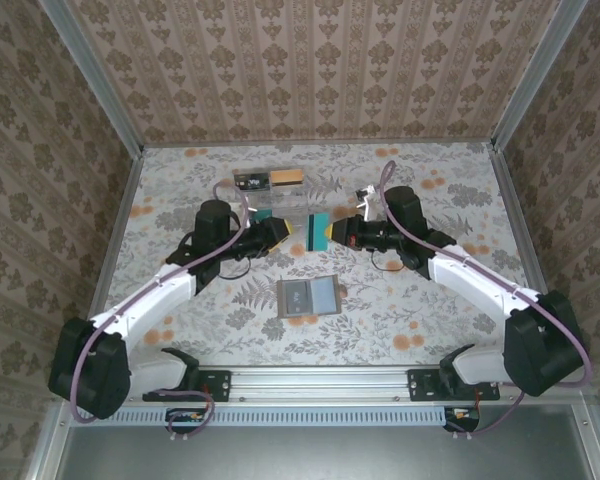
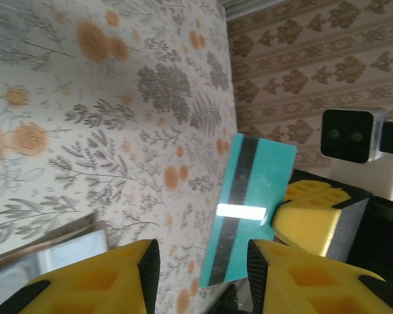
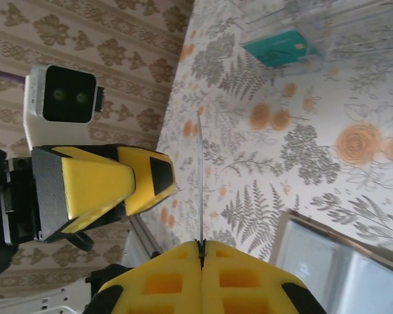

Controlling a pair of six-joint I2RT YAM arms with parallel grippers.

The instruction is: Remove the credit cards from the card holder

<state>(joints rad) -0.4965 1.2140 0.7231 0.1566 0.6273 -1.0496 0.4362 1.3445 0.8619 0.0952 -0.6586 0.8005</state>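
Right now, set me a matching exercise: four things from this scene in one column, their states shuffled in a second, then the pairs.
1. right gripper
2. left gripper
3. card holder
4. clear tray

A. lies open on the table
B. shut on the teal card
C. holds a second teal card
D. open, gripping nothing

Pairs: 1-B, 2-D, 3-A, 4-C
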